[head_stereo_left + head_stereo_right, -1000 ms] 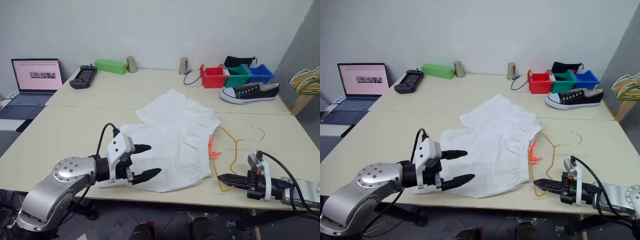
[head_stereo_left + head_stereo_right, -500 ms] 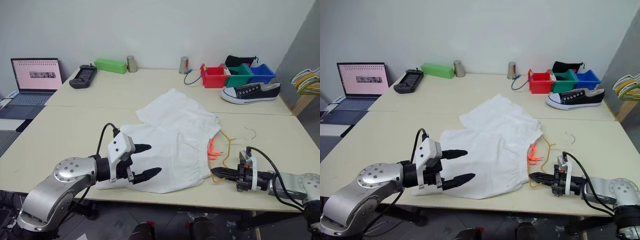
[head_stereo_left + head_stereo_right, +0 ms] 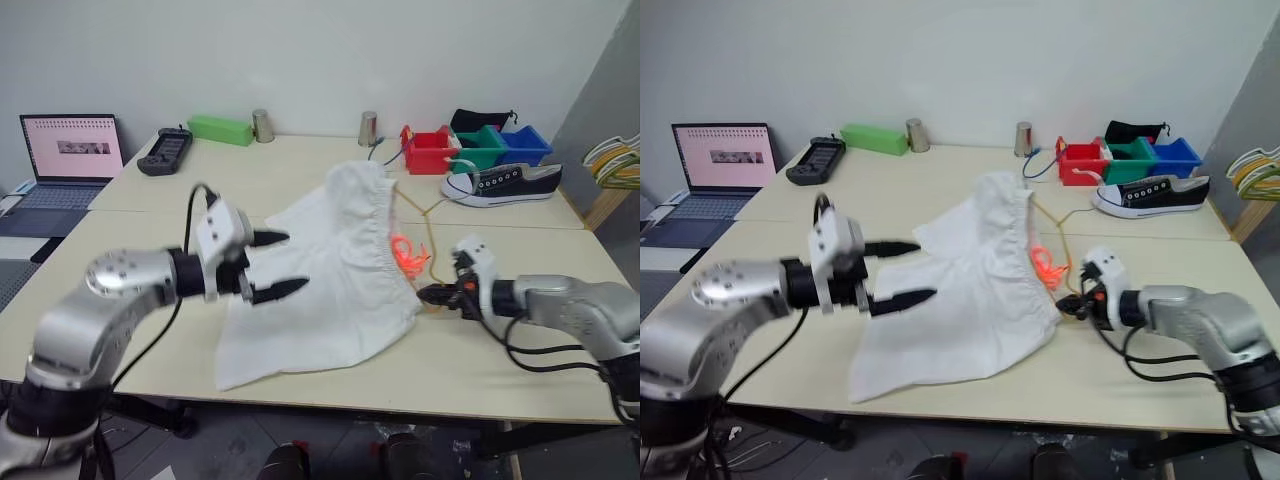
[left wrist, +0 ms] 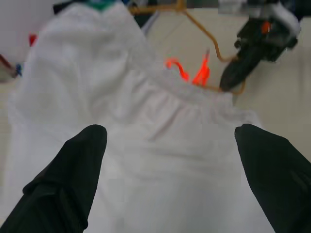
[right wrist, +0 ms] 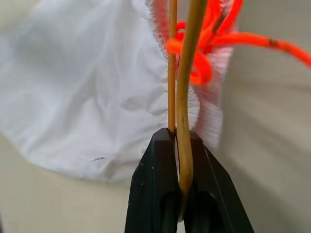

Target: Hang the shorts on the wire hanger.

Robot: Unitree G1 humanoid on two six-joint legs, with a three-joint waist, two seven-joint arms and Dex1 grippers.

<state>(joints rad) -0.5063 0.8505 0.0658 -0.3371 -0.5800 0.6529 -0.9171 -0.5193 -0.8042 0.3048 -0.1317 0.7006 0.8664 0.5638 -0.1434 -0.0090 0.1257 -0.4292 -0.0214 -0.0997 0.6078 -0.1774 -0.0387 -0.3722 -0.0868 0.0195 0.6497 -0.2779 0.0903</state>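
Observation:
The white shorts (image 3: 330,270) lie on the table (image 3: 150,255) with their waistband end lifted, hanging from the wire hanger (image 3: 415,215). The hanger's yellowish wire stands tilted up, partly inside the cloth. An orange drawstring (image 3: 403,250) dangles at the waistband. My right gripper (image 3: 425,293) is shut on the hanger's lower wire (image 5: 187,73), just right of the shorts' edge. Open above the shorts' left side, my left gripper (image 3: 275,265) pinches no cloth; the fabric (image 4: 121,121) spreads ahead of its fingers (image 4: 77,170).
A laptop (image 3: 70,150) sits at the far left. A black controller (image 3: 165,152), a green box (image 3: 222,130) and two metal cups (image 3: 263,126) line the back. Red, green and blue bins (image 3: 430,152) and a sneaker (image 3: 500,185) stand back right. A hanger bunch (image 3: 615,160) hangs at the right edge.
My right gripper moved inward, tipping the hanger up and lifting the shorts' waistband off the table. My left gripper rose, still open.

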